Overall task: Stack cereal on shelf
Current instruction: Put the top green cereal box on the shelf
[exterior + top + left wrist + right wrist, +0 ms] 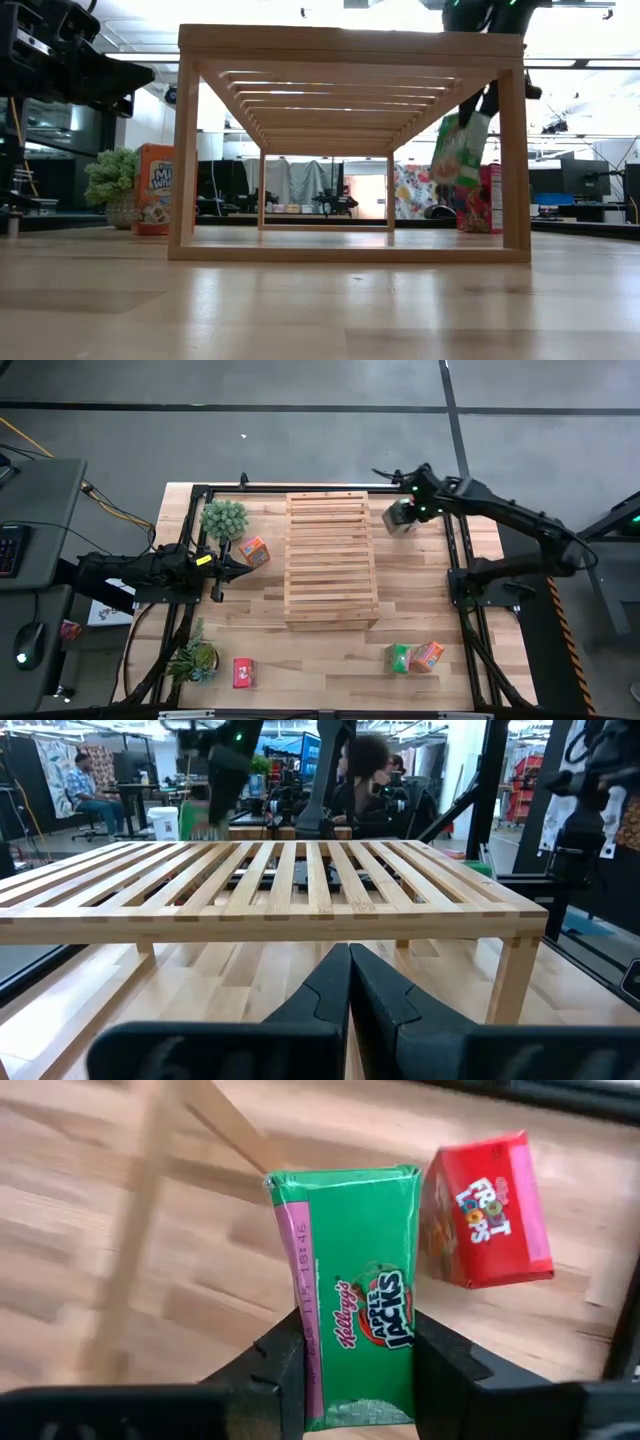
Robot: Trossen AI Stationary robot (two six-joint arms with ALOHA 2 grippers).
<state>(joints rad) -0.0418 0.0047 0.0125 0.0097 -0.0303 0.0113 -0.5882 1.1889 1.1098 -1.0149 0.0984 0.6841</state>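
1. Near the surface's far right corner, right tool point(352, 1370) is clamping a green cereal box point(355, 1295), lifted, beside the shelf point(331, 560).
2. Left tool point(243, 571) is waiting shut, empty, near the left edge.
3. Next: carrying it over the slats and lowering flat.

Green cereal box point(350, 1295), centre of the right wrist view: "Kellogg's" and "APPLE JACKS" on its face; a printed code on its pink side strip, partly legible, ending "18:46"; red cereal box point(487, 1210), upper right of the same view: "FROOT LOOPS"; orange cereal box point(155, 188), left of the low view: "MINI WHEATS", partly legible.
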